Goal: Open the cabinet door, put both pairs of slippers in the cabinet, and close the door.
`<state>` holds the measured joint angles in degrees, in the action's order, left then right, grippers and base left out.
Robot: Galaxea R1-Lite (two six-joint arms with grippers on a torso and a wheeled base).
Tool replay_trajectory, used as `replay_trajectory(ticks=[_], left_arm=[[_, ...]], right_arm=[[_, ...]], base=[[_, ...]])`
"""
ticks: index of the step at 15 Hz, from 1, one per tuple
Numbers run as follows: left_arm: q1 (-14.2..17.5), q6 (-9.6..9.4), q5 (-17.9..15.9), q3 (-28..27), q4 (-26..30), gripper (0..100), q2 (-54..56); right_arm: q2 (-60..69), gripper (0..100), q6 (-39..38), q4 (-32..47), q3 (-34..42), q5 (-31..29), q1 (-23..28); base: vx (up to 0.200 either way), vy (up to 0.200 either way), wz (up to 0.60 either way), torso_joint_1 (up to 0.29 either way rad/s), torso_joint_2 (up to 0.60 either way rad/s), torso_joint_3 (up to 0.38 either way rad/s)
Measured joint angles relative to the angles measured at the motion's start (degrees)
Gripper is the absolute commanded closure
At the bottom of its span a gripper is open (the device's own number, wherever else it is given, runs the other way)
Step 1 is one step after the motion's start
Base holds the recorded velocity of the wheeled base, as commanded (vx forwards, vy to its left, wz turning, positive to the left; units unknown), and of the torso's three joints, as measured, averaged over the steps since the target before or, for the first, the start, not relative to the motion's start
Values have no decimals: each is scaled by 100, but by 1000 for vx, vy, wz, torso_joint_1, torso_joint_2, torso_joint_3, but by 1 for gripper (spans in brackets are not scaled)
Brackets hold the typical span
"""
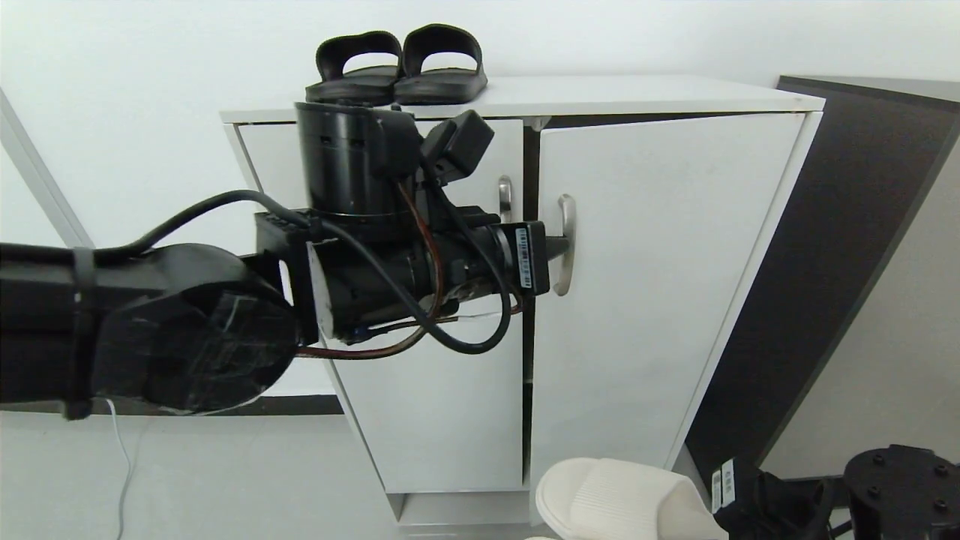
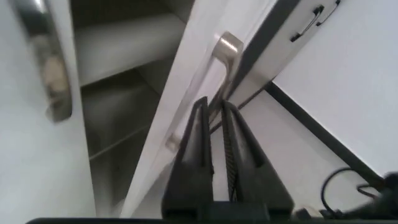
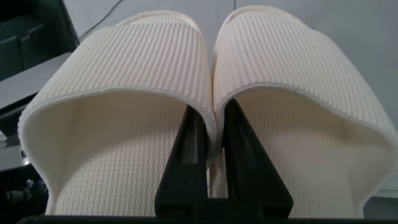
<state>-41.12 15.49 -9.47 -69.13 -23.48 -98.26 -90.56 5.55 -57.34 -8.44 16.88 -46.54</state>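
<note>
A white two-door cabinet (image 1: 660, 300) stands ahead, its right door (image 2: 180, 106) ajar so that shelves (image 2: 118, 56) show inside. My left gripper (image 1: 559, 247) is shut on that door's metal handle (image 1: 568, 214), which sits between the fingertips (image 2: 200, 112) in the left wrist view. A pair of black slippers (image 1: 397, 71) rests on the cabinet top. Low at the right, my right gripper (image 3: 214, 118) is shut on the inner sides of a pair of white ribbed slippers (image 3: 124, 74), whose toe (image 1: 615, 499) shows in the head view.
The left door is shut, with its own handle (image 1: 505, 196) close beside the gripped one. A dark panel (image 1: 825, 262) stands right of the cabinet. A thin white cable (image 1: 124, 465) hangs at the lower left.
</note>
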Motion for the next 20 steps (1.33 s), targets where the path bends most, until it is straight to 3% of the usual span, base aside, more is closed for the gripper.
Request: replay_trajectory(ticks=[5,9,12,20], left_arm=[[-260,23,0,690,-156,100,914],[88,98,-152,825,-173,100,1113],[323,100,-535,692,-394,100,909],[446,101,-552,-96,-586,100,55]], right_arm=[[101,100,50,-2,80,11,-26],[116,100,57,0,94,2,-124],[118,100,59,0,95,-13,-144],[110,100,55,4,150,-6,-138]], base=[[0,0,0,0,0,0],[0,0,0,0,0,0],[0,0,0,0,0,0],[0,0,0,0,0,0]])
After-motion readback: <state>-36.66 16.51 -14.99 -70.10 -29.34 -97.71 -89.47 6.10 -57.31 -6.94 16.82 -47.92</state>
